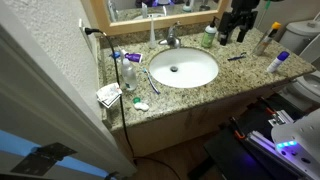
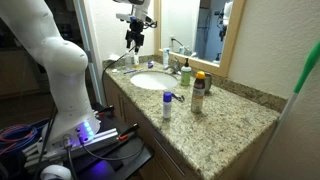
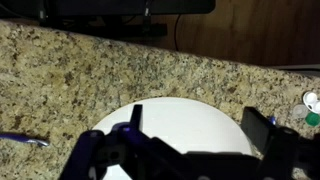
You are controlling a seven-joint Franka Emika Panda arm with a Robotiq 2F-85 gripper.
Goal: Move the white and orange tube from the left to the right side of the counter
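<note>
Transfer not yet begun.
The gripper (image 1: pixel 237 36) is held high over the counter (image 1: pixel 200 95), jaws apart and empty; the white and orange tube (image 1: pixel 141 105) lies ungrasped beside the sink (image 1: pixel 183 68).

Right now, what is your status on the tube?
Gripper open, empty, high over sink. Tube not held, lying in left-side clutter. Bottles crowd right side.

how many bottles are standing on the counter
4: a clear bottle on one side of the sink; on the other side a green bottle, a tall bottle and a white blue-capped bottle. Small ones may be hidden.
</note>
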